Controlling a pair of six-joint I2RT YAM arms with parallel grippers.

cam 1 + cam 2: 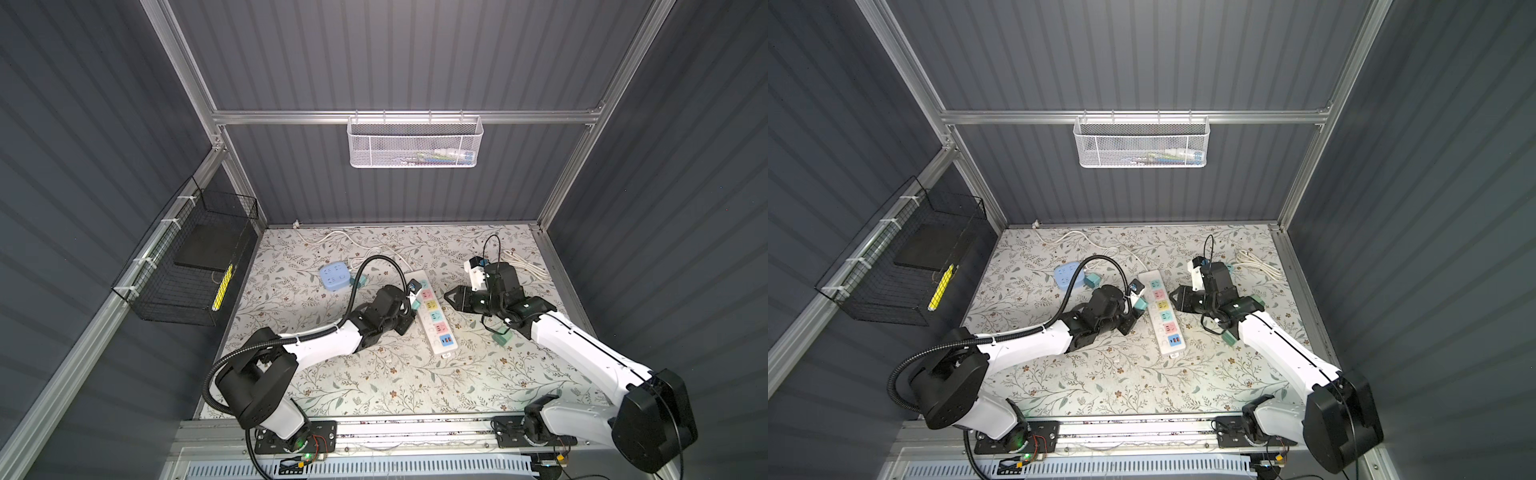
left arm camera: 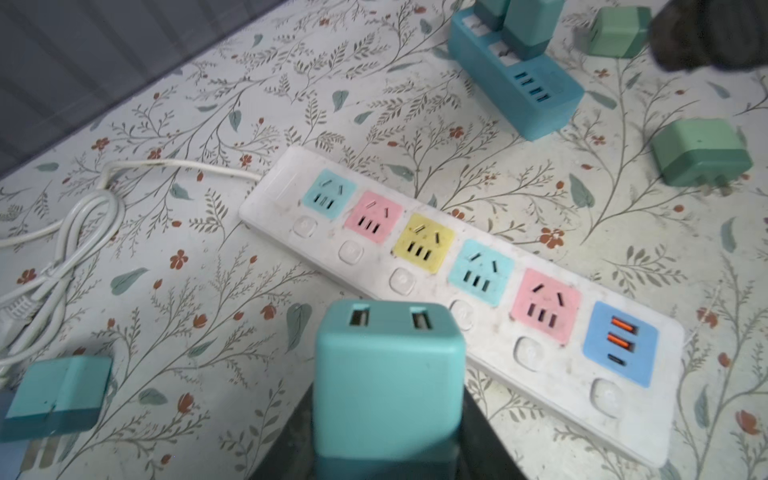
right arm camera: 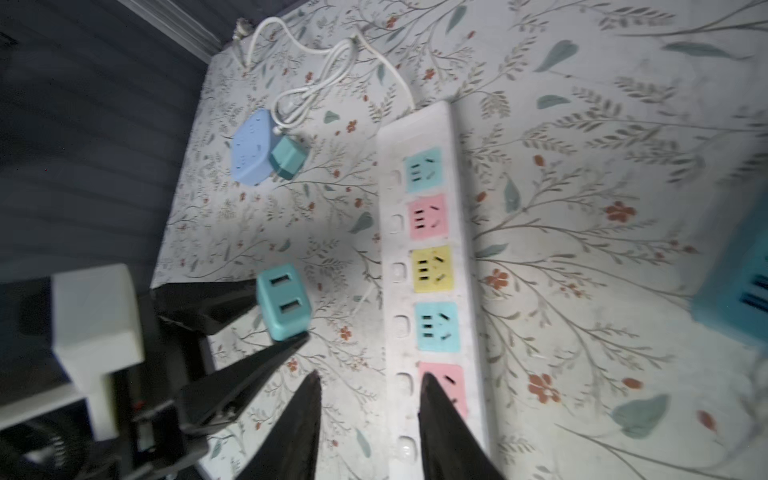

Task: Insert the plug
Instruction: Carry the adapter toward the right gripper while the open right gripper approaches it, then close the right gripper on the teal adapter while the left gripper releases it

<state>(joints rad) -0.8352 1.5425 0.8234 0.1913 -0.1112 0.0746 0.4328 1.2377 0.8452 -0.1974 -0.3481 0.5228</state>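
The left end effector is clamped on the teal charger plug, one finger on each side wall. The plug's USB-port face is turned toward the left wrist camera. The prongs are not visible, so they presumably point away from that camera. This grip probably leaves the prong side free for insertion.

The white power strip lies flat on the surface, with all five coloured sockets empty. The right end effector is partly open and grips nothing. One finger is over the surface beside the strip. The other overlaps the pink socket at the USB end. This finger is well above the strip and does not touch it. The right end effector is still moving and does not steady the strip.

The plug is centred between the left fingers and projects beyond their tips. In the right wrist view it sits just beside the strip's button edge, apart from the strip. It is level with the yellow socket and the neighbouring teal socket, and is not yet over either.
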